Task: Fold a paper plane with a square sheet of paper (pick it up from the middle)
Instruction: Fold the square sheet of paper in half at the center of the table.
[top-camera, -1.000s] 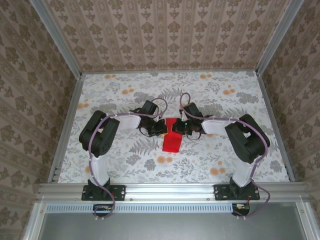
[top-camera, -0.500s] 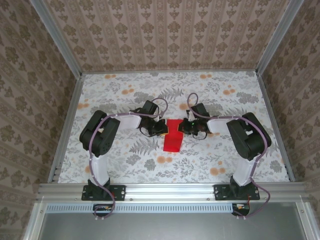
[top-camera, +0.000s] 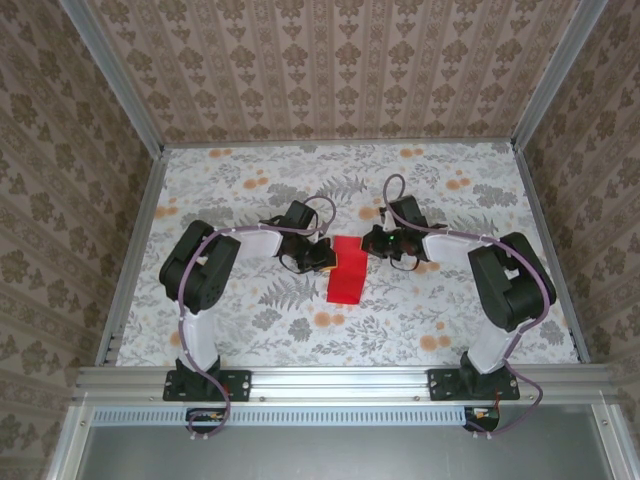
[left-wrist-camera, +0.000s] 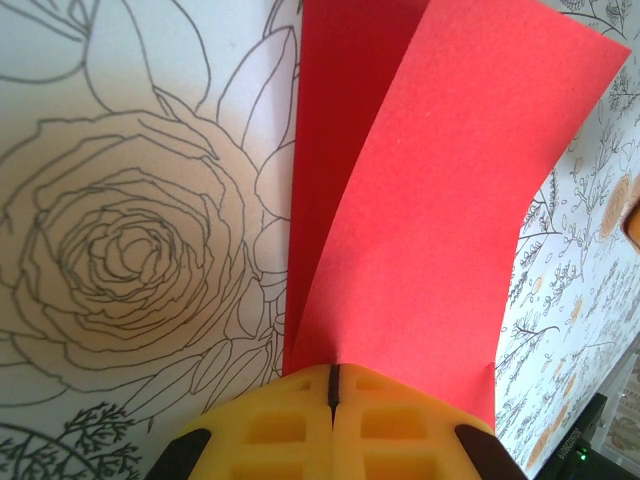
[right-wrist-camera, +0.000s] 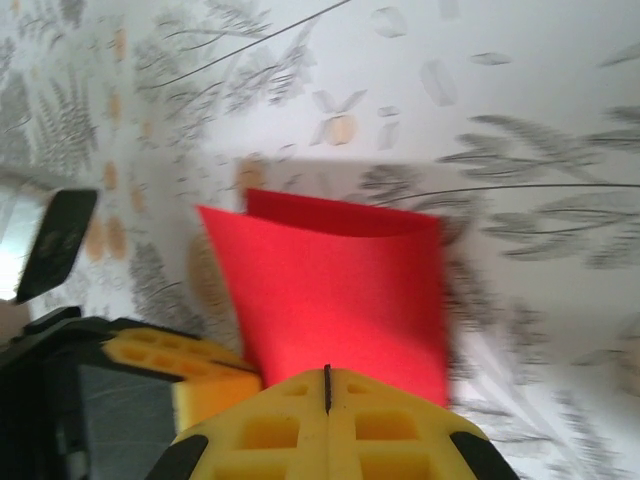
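The square sheet of paper (top-camera: 347, 272) is bright red, folded over and curved, held at the middle of the table by the left gripper. My left gripper (top-camera: 323, 258) is shut on its left edge; in the left wrist view the yellow fingertips (left-wrist-camera: 300, 420) pinch the sheet (left-wrist-camera: 430, 200), which bows upward away from them. My right gripper (top-camera: 373, 243) is shut and empty near the right edge. In the right wrist view the sheet (right-wrist-camera: 340, 290) lies beyond the closed gripper (right-wrist-camera: 327, 378), with a second red layer behind it.
The floral tablecloth (top-camera: 450, 290) covers the table inside an aluminium frame (top-camera: 340, 378). Patterned walls stand on three sides. The left gripper's yellow finger (right-wrist-camera: 150, 365) shows close beside the paper in the right wrist view.
The right arm has swung outward to the right and its gripper has drawn back up and right away from the paper's edge. The left arm has stayed still.
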